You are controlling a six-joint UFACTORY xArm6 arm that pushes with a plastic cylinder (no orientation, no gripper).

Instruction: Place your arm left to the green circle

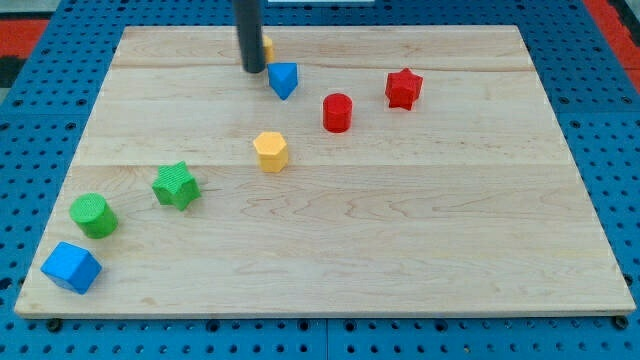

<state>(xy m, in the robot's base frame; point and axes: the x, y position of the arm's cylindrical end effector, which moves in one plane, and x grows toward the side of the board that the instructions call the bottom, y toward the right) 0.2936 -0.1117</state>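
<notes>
The green circle (93,215) is a round green block near the board's lower left. My tip (253,69) is at the view's top, far up and to the right of the green circle. It sits just left of a blue block (284,79) and in front of a yellow block (267,47) that the rod partly hides. A green star (176,185) lies just up and right of the green circle.
A blue cube (71,267) sits at the lower left corner, below the green circle. A yellow hexagon (271,151) is mid-board. A red cylinder (337,112) and a red star (403,88) lie at the upper right. The wooden board (420,240) rests on a blue pegboard.
</notes>
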